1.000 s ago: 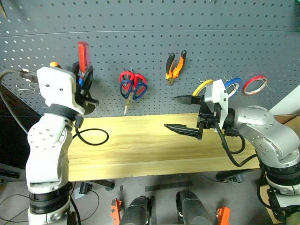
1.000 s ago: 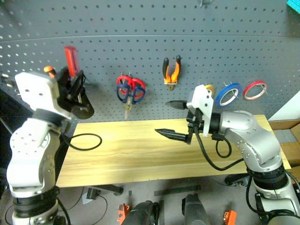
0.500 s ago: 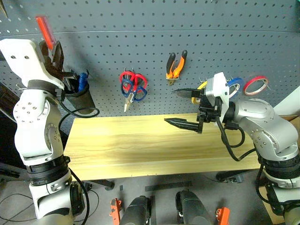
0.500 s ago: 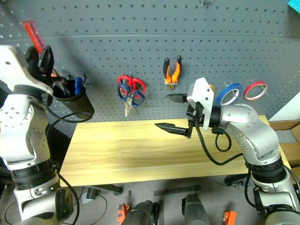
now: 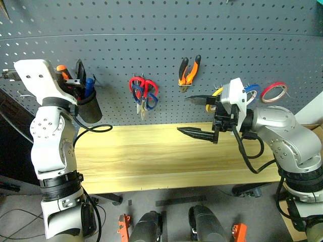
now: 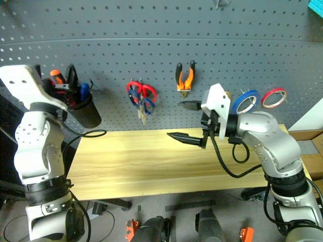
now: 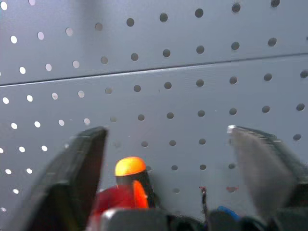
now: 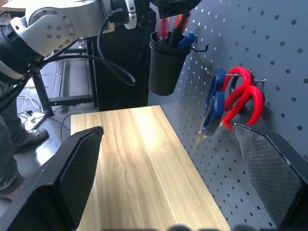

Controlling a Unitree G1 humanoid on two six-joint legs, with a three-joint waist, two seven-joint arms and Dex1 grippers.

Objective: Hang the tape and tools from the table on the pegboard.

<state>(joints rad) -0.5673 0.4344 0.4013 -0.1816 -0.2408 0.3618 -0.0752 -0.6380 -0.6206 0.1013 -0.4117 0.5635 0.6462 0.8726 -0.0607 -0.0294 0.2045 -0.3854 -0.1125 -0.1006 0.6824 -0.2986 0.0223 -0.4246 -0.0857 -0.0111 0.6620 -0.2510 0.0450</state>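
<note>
With both end effectors agape (left [image 7: 166,192], right [image 5: 201,117]), red-handled screwdriver [image 8: 166,28] upright, handle-up.

Light wooden table [image 5: 151,156], black cable [image 5: 98,129]

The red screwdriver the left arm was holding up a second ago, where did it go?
The left gripper lowered the red-handled screwdriver into the black cup on the pegboard and opened, letting go. The right gripper, scissors, pliers and tape rings stayed put.

The black cup [image 5: 88,108] hides the shafts of the screwdrivers [image 8: 168,29] inside.
</note>
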